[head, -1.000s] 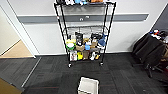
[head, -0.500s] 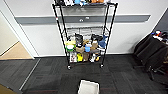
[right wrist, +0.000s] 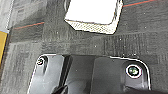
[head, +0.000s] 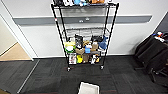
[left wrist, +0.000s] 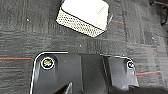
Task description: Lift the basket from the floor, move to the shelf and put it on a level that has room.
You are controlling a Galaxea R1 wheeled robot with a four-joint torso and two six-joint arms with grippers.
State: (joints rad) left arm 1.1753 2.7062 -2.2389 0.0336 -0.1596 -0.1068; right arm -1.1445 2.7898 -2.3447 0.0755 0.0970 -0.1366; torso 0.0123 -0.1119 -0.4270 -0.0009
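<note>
1. On the far left of my head view I note tan wooden flooring (head: 15, 53) beyond a doorway.
2. At centre, the shelf (head: 85, 37) stands against the wall; its second level (head: 86, 30) lies bare, lower tiers cluttered.
3. Before it, the basket (head: 88, 88) sits on the floor (head: 45, 75), upright, well apart from the rack.
4. At right, a dark chair (head: 155, 53).
5. Claw states, left and right: I cannot tell.

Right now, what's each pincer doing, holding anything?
Left pincer: cannot be told; the basket lies apart on the floor.
Right pincer: cannot be told, with the basket likewise apart from it.
</note>
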